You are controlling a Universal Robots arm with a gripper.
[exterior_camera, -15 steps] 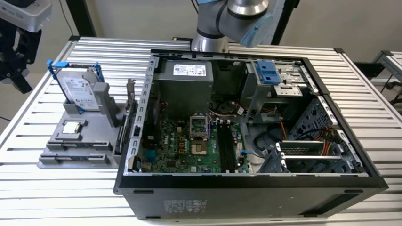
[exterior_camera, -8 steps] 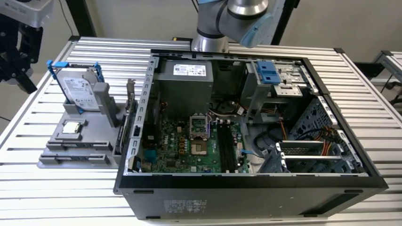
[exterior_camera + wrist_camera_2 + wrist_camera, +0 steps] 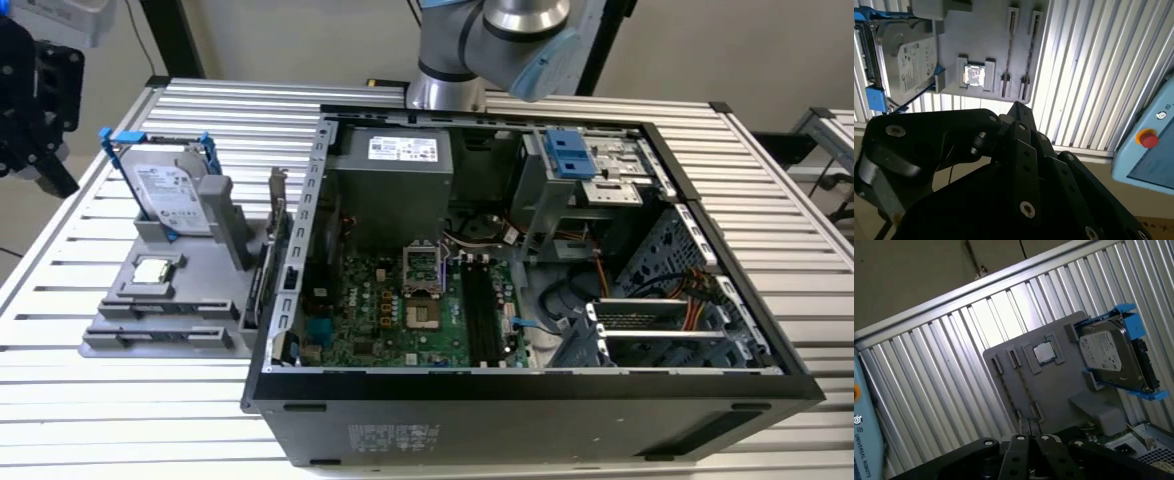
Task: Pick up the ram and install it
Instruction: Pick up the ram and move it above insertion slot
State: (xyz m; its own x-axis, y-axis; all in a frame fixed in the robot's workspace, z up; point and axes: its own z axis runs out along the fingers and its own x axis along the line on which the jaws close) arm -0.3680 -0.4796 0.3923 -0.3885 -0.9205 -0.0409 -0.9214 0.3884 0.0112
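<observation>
My gripper (image 3: pixel 56 178) hangs high over the table's edge at the exterior view's far left, well away from the open computer case (image 3: pixel 534 392). In both wrist views its black fingertips meet (image 3: pixel 1018 107) (image 3: pixel 1032 437) with nothing visible between them. Below it lies the grey parts fixture (image 3: pixel 200 300) (image 3: pixel 979 35) (image 3: pixel 1054 385). I cannot pick out the ram for sure. A thin dark line runs along each of the fixture's two long slots (image 3: pixel 1009 47), seen edge-on. On the motherboard the long black memory slots (image 3: pixel 475 310) sit beside the processor socket.
On the fixture stand a silver hard drive in a blue frame (image 3: pixel 174 195) (image 3: pixel 909 60) (image 3: pixel 1111 355) and a small square processor chip (image 3: pixel 154 270) (image 3: pixel 974 75) (image 3: pixel 1044 352). A light-blue pendant with a red button (image 3: pixel 1149 137) is beside the ribbed metal table (image 3: pixel 787 190).
</observation>
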